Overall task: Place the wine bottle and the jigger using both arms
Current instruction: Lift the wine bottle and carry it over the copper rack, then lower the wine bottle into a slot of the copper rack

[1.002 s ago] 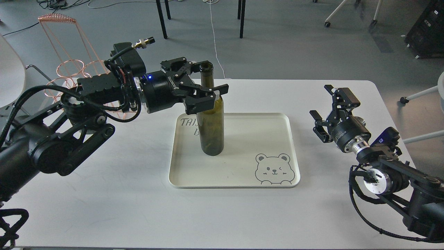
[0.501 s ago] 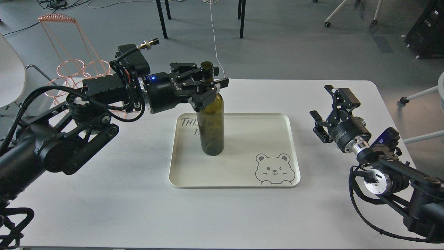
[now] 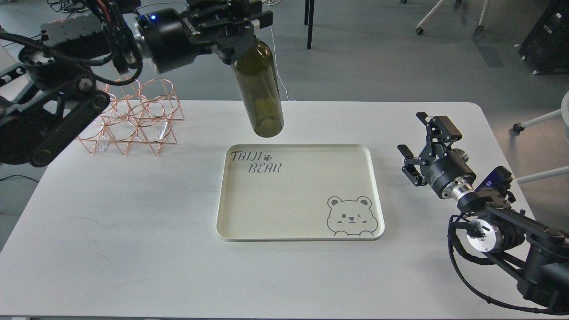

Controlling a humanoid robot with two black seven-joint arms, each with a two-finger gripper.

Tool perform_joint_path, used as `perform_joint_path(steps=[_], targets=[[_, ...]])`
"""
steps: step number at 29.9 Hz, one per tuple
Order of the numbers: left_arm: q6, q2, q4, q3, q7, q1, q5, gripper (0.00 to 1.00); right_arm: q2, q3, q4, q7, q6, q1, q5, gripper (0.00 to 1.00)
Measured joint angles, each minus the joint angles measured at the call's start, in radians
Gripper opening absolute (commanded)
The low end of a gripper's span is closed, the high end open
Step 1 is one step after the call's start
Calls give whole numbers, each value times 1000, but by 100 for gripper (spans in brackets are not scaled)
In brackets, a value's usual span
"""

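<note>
Your tall dark olive-green glass wine bottle (image 3: 260, 91) hangs tilted in the air above the cream bear-printed tray (image 3: 231, 213) on the white counter (image 3: 133, 249), its neck clamped in the left end effector (image 3: 235, 24). The bottle's mouth is hidden behind those fingers. Half a second ago it stood on the tray; the right end effector (image 3: 422, 144) has stayed spread wide and empty.

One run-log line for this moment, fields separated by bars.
left claw: shut on bottle neck, bottle in air, tilted | right claw: open, empty | tray: empty | jigger: on table, partly hidden behind right claw
</note>
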Motion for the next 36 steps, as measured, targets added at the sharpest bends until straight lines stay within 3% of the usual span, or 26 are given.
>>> perform_joint_path(steps=[11, 21, 36], targets=[[-7, 178, 198, 4, 0, -48, -32, 16, 12, -6, -16, 0, 0, -2, -7, 97], [10, 181, 246, 56, 0, -39, -28, 8, 12, -4, -19, 0, 0, -14, -8, 97], [26, 184, 287, 76, 0, -38, -19, 8, 14, -10, -20, 0, 2, -21, -8, 97]])
